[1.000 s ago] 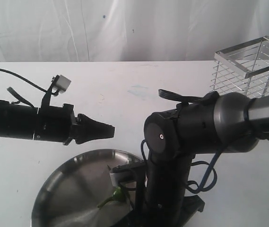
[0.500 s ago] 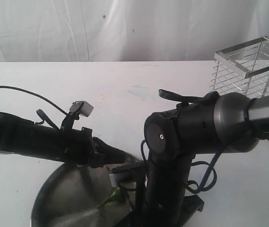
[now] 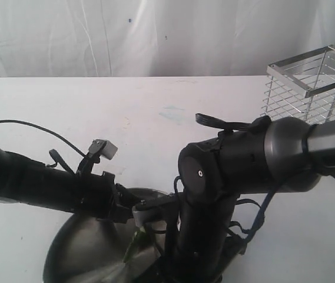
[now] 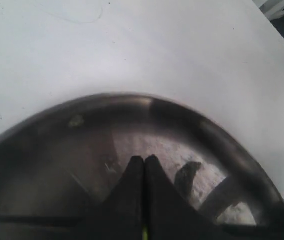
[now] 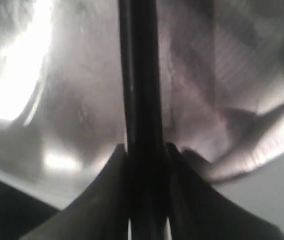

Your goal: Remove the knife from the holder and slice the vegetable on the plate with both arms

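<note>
The steel plate (image 3: 79, 253) lies at the front of the white table. The green vegetable (image 3: 133, 246) rests on it beside the right arm (image 3: 214, 177). My left gripper (image 3: 125, 203) reaches in from the left, low over the plate's far rim. In the left wrist view it (image 4: 143, 159) is shut, tips together above the plate (image 4: 127, 98), with a thin green sliver at the base of the jaws. My right gripper (image 5: 144, 147) is shut on the dark knife (image 5: 141, 75), which points out over the plate (image 5: 72, 100). The wire holder (image 3: 314, 82) stands at the back right.
The right arm's thick elbow and cables (image 3: 255, 218) stand over the plate's right side, close to the left gripper. A small white camera block (image 3: 105, 149) sits on the left wrist. A white curtain (image 3: 155, 35) closes off the back of the table.
The left arm has swung down and to the right, from above the bare table to low over the plate beside the right arm. The right arm has barely shifted.
</note>
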`<control>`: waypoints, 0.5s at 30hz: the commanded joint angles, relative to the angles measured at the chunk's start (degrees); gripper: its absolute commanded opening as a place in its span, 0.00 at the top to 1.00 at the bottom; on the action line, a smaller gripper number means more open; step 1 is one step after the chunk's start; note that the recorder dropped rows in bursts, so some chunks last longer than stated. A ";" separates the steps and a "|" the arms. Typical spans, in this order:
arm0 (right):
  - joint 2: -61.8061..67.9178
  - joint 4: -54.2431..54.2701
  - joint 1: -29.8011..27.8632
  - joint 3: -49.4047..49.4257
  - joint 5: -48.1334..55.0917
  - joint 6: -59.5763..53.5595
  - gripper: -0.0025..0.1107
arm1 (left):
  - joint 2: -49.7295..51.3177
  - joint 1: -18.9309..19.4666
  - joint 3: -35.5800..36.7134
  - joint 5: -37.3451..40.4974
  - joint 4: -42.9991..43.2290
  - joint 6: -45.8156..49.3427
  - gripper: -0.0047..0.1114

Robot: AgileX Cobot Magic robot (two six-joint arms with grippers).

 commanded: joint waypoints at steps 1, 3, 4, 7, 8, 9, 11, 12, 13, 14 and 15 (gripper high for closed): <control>0.37 -5.72 -0.74 0.37 -1.18 1.27 0.98 | 1.48 -0.34 3.89 -0.62 -1.23 -5.56 0.96; 0.37 -7.07 -0.74 0.37 -1.06 1.38 0.98 | 1.48 -0.34 4.47 0.80 -1.23 -6.55 0.96; 0.37 -7.44 -0.74 0.37 -1.06 1.38 0.98 | 1.48 -0.34 4.77 1.50 -1.23 -6.55 0.96; 0.37 -7.34 -0.74 0.37 -2.08 1.38 0.98 | 1.48 -0.34 5.31 1.88 -1.23 -7.40 0.96; 0.37 -7.34 -0.74 0.37 -2.49 1.51 0.98 | 1.48 -0.34 5.42 1.75 -1.23 -7.40 0.96; 0.37 -7.23 -0.74 0.37 -2.83 1.82 0.98 | 1.48 -0.34 5.42 1.10 -1.04 -7.40 0.96; 0.37 -7.12 -0.74 0.37 -3.63 2.74 0.98 | 1.48 -0.34 5.42 0.40 -1.04 -7.40 0.96; 0.37 -7.12 -0.74 0.37 -4.04 2.84 0.98 | 1.48 -0.34 5.42 -0.06 -1.04 -7.40 0.96; 0.37 -7.12 -0.74 0.37 -4.53 2.84 0.98 | 1.48 -0.34 5.42 -0.45 -1.04 -7.53 0.96; 0.37 -7.12 -0.74 0.37 -4.91 2.84 0.98 | 1.48 -0.34 5.42 -0.45 -1.04 -7.65 0.96; 0.37 -7.12 -0.74 0.37 -5.24 2.84 0.98 | 1.48 -0.34 5.42 0.22 -1.04 -7.64 0.96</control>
